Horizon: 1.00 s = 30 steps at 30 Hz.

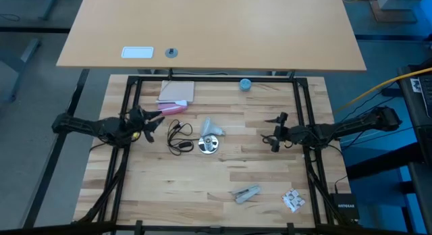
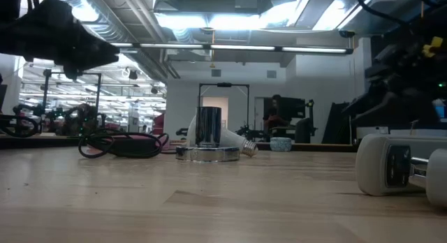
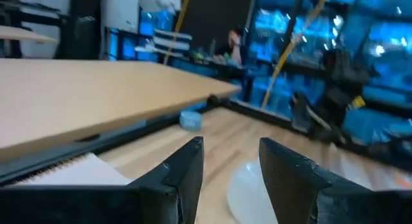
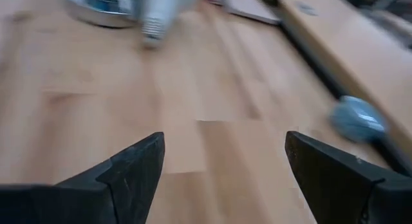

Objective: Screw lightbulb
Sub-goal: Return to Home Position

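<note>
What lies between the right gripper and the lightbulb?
Only bare table between right gripper and lightbulb; the high view shows it, the right wrist view too.

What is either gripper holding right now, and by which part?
Nothing is held. Both the left gripper and the right gripper show open, empty fingers; the lightbulb lies on the table beside the silver lamp base.

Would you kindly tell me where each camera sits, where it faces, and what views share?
High view: overhead, straight down; left gripper and right gripper flank the lightbulb.
Low view: tabletop height, level into the room; arm parts above.
Left wrist view: past its open fingers toward a blue disc.
Right wrist view: past its open fingers toward the lightbulb.
Shared: the lightbulb, in high, low, right wrist.
</note>
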### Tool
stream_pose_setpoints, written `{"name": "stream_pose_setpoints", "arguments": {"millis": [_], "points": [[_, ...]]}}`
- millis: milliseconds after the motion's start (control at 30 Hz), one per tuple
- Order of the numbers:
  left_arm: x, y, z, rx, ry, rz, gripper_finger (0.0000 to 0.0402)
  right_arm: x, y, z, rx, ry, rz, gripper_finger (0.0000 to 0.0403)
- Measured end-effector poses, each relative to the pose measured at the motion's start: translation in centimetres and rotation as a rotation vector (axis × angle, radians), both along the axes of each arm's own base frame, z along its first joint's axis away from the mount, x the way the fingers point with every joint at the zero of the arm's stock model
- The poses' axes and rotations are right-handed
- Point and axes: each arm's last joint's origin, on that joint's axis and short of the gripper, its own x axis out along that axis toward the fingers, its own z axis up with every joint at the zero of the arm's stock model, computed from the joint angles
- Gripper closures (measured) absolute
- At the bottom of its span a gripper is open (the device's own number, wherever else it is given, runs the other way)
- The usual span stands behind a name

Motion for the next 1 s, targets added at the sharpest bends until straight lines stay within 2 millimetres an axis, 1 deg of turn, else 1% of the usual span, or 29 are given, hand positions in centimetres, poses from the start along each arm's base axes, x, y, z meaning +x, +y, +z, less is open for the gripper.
{"name": "stream_pose_setpoints", "arguments": {"millis": [133, 300, 1000], "points": [[-0.1, 0.6, 0.0, -0.006, -0.011, 0.065, 0.0259, 0.1, 0.3, -0.1, 0.047, 0.007, 0.09, 0.0077], [-0.2, 1.1, 0.1, -0.007, -0.013, 0.121, 0.0259, 0.0, 0.2, -0.1, 0.033, 0.014, 0.084, 0.0077], [-0.2, 1.2, 0.1, -0.007, -0.013, 0.126, 0.0259, 0.0, 0.2, -0.2, 0.026, 0.018, 0.087, 0.0077]]}}
